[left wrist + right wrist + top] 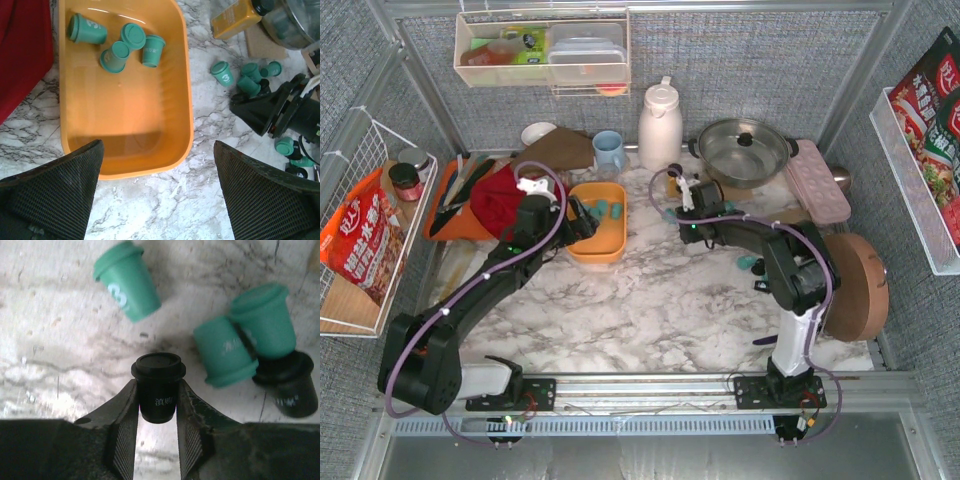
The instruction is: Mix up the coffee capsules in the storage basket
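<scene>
Black plastic cup-shaped coffee capsule (158, 369) — light, stiff, probably slippery — is pinched round its wall by the right gripper (157, 396); left gripper (157, 152) spread open.

Kitchen mock-up, marble countertop (660, 300), lidded steel pot (742, 150), thermos jug (660, 125), mug (609, 150)

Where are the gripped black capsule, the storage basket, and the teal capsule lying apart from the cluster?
black capsule (159, 390): right wrist view, on its side wall.
storage basket (125, 110): left wrist view, on its bare floor.
lone teal capsule (131, 290): right wrist view, on its side wall.
</scene>
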